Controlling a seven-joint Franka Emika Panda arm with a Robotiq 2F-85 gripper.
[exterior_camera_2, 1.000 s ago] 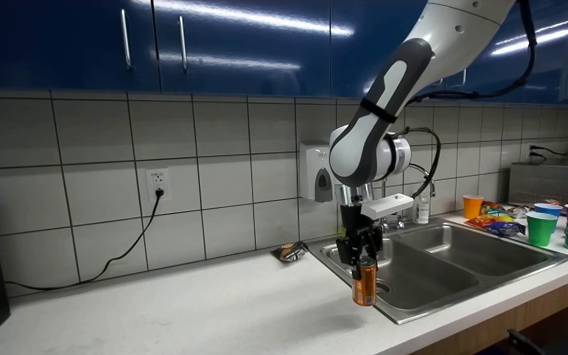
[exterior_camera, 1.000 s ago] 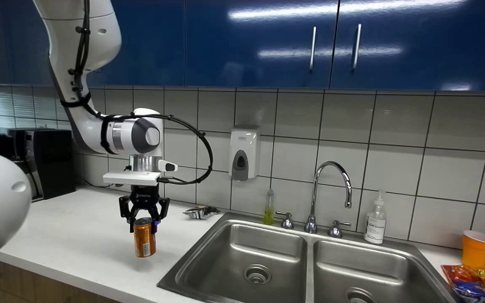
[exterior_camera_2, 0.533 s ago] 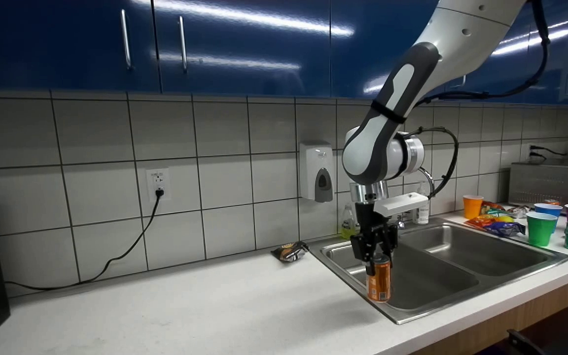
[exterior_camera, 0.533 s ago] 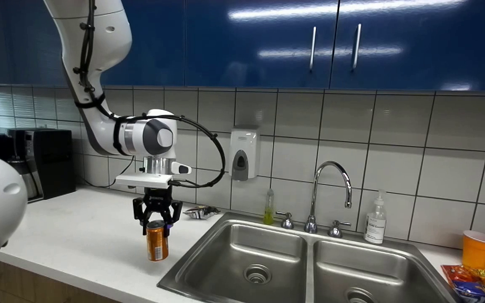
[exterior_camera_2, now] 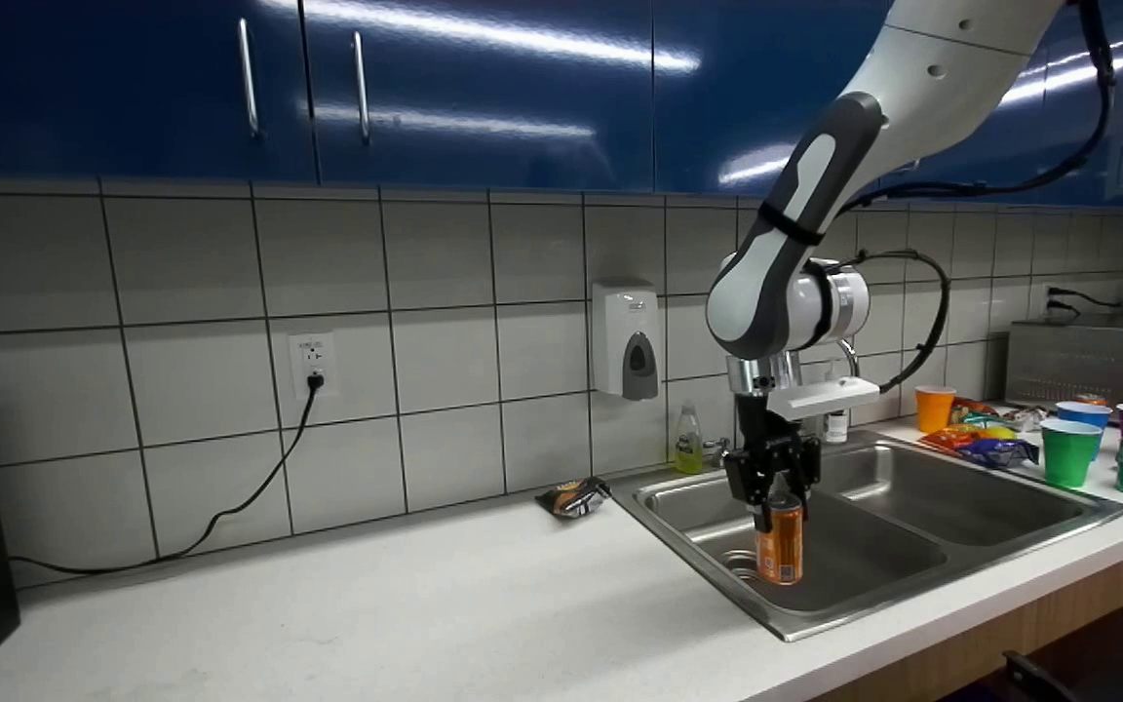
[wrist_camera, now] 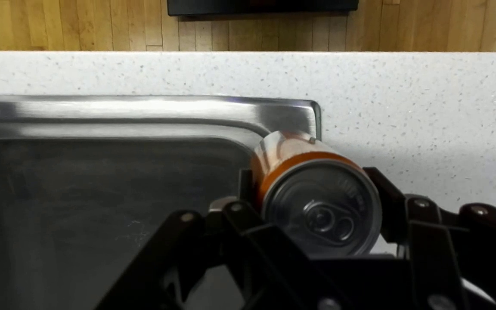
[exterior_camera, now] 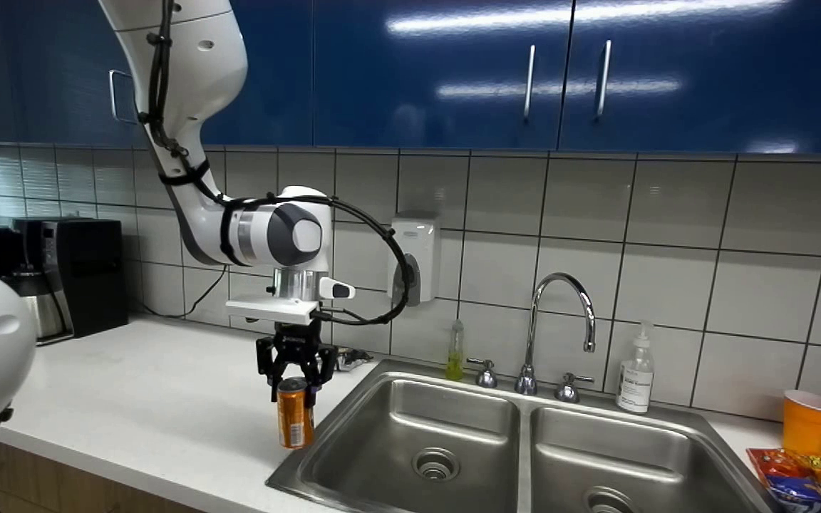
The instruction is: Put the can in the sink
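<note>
The orange can with a silvery top hangs upright, held in the air. It also shows in an exterior view and in the wrist view. My gripper is shut on its upper part, one finger on each side. The stainless double-basin sink lies beside and below. In the wrist view the can overlaps a corner of the sink rim, with the basin on one side and white counter on the other. The can's lower end is partly hidden by its top there.
A chrome faucet stands behind the sink, with a yellow-green soap bottle and a white pump bottle. A snack bag lies on the counter. An orange cup, a green cup and snacks stand beyond the sink.
The arm has carried the can to the right in both exterior views, from over the counter to the sink's near side edge. The gripper has stayed shut on it.
</note>
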